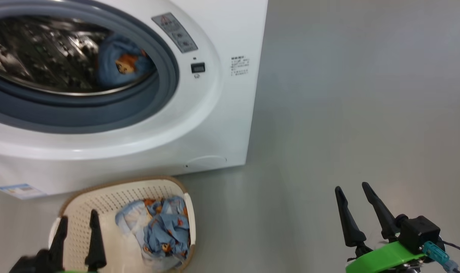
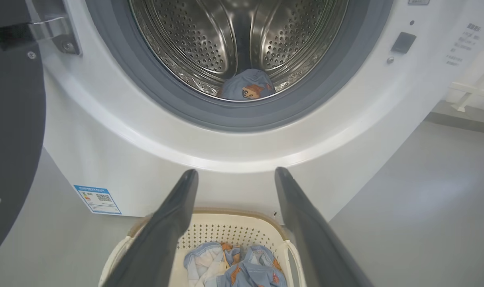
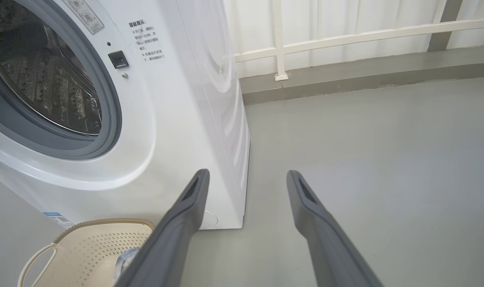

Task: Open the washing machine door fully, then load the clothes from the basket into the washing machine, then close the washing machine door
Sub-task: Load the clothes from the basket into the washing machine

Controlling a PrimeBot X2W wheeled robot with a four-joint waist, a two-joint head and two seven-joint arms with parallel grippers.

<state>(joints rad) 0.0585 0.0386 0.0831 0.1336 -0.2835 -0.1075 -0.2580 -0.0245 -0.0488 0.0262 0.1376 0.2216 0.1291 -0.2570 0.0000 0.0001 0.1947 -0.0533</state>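
Note:
The white washing machine (image 1: pixel 215 125) stands with its drum uncovered. One blue garment with an orange print (image 1: pixel 122 64) lies inside the drum (image 2: pixel 242 85). The washing machine door (image 2: pixel 10 131) is swung out at the left edge of the left wrist view, hinge at top. The cream basket (image 1: pixel 112 197) sits on the floor in front of the machine, with blue printed clothes (image 1: pixel 161 231) in its right half. My left gripper (image 1: pixel 78 220) hovers open over the basket's left side. My right gripper (image 1: pixel 353 187) is open over bare floor to the right, holding nothing.
Grey floor (image 1: pixel 347 113) stretches to the right of the machine. A white railing (image 3: pixel 345 38) on a low grey kerb runs behind the machine. A blue label sticker (image 2: pixel 97 199) marks the machine's lower left front.

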